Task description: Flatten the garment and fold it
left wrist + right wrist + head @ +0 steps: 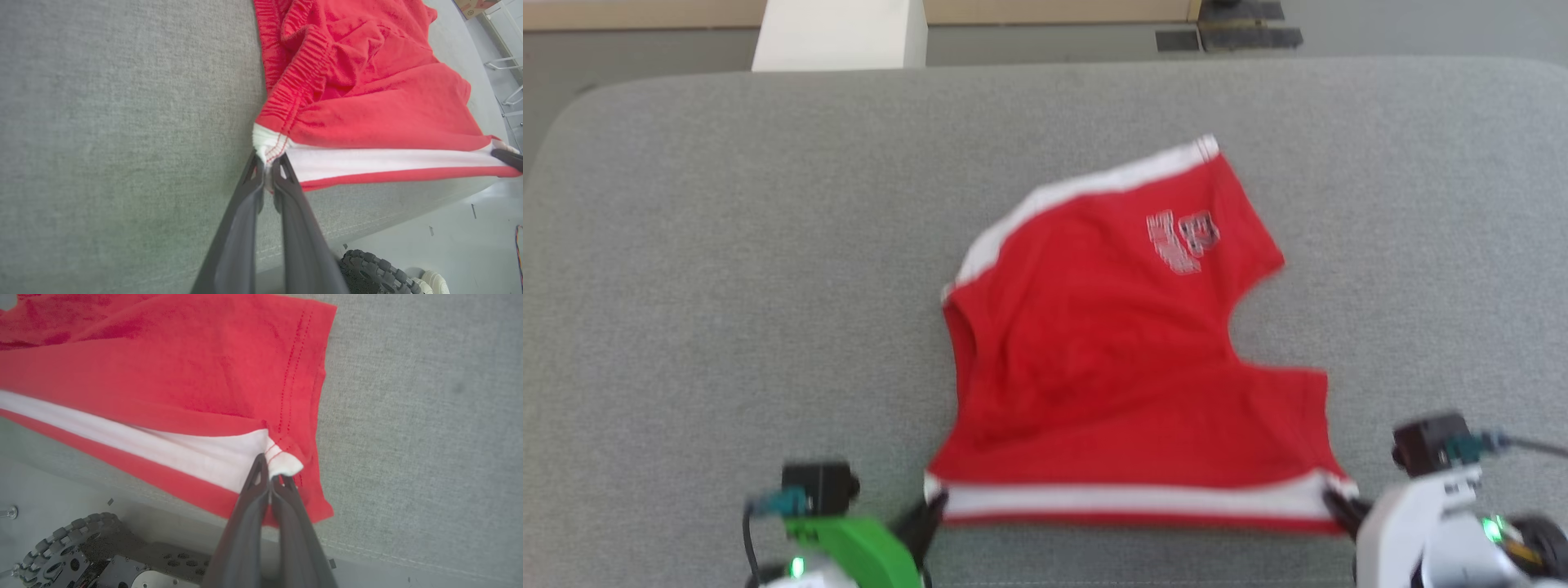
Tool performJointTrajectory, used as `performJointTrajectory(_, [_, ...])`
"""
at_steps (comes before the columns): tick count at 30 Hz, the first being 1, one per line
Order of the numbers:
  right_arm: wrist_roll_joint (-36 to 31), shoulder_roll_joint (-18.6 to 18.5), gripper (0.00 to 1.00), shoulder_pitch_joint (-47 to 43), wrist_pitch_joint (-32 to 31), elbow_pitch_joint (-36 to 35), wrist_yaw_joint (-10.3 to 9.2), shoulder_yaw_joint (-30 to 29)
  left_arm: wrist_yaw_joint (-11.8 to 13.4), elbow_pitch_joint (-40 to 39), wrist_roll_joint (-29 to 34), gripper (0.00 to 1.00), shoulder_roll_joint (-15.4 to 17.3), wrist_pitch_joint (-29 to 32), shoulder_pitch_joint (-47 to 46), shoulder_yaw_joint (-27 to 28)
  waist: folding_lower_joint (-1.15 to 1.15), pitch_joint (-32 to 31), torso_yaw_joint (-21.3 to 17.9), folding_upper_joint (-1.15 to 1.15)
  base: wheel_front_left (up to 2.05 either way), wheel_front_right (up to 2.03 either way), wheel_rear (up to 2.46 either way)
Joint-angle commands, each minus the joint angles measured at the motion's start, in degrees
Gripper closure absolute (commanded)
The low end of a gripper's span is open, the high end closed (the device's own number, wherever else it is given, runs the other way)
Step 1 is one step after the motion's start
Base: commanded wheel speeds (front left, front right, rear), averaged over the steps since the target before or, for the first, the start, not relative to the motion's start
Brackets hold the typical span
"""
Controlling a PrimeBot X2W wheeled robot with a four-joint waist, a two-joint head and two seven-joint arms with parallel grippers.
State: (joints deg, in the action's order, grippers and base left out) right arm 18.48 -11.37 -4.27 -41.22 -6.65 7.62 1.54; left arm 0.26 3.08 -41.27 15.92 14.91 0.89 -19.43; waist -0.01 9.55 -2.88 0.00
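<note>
The red garment [1111, 351] with white stripes lies on the grey padded table [727, 286], its near edge stretched taut along the table's front. My left gripper [929, 510] is shut on the garment's near left corner [267, 149], at the white trim beside the gathered waistband. My right gripper [1339, 502] is shut on the near right corner [282, 461], where the white stripe meets the red stitching. The far leg [1176, 204] lies crooked, with a pale print on it. In the left wrist view, the right gripper's finger tip [506, 157] holds the stripe's other end.
The table's front edge [367, 220] runs just under the stretched hem, with the robot's wheels [61, 547] below it. A white post [841, 33] and dark floor marks [1241, 33] lie beyond the far edge. Bare grey surface surrounds the garment.
</note>
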Motion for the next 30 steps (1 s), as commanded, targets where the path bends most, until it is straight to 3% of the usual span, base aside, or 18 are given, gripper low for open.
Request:
performJointTrajectory(1, [-1.02, 0.35, 1.00, -2.47, -1.12, -1.41, -0.13, -1.63, 1.19, -1.44, -0.29, 1.00, 1.50, 1.12, 2.86, 0.17, 0.01, -1.30, 0.55, 0.00, 0.00, 0.00, 0.00])
performJointTrajectory(4, [-2.11, 2.94, 1.00, -7.32, -2.94, -4.94, -0.13, -3.97, 2.42, -5.77, -0.33, 1.00, 2.91, 4.24, 7.59, -1.35, 0.01, -2.07, 1.15, 0.00, 0.00, 0.00, 0.00])
performJointTrajectory(7, [-2.75, 4.55, 1.00, -8.65, -2.10, -8.07, -0.13, -4.91, 2.80, -9.67, -0.43, 1.00, 2.38, 3.63, 9.21, -1.77, 0.01, -2.55, 1.58, 0.00, 0.00, 0.00, 0.00])
performJointTrajectory(13, [-5.42, 3.09, 1.00, -2.75, 1.36, -9.96, -0.13, -4.26, 2.02, -11.90, 0.26, 1.00, -0.59, 0.73, 4.90, -2.47, 0.01, -2.73, 2.52, 0.00, 0.00, 0.00, 0.00])
performJointTrajectory(20, [-5.76, -1.19, 1.00, 10.31, 4.10, -3.74, -0.13, -1.98, 0.77, -6.98, 1.26, 1.00, -3.98, -1.75, -5.73, -2.25, 0.01, -0.18, 4.09, 0.00, 0.00, 0.00, 0.00])
performJointTrajectory(30, [-5.33, -5.04, 1.00, 31.01, 10.27, 12.80, -0.13, 4.52, 1.88, 5.58, 4.05, 1.00, -7.59, -4.56, -20.07, -1.44, 0.01, 6.47, 5.88, 0.00, 0.00, 0.00, 0.00])
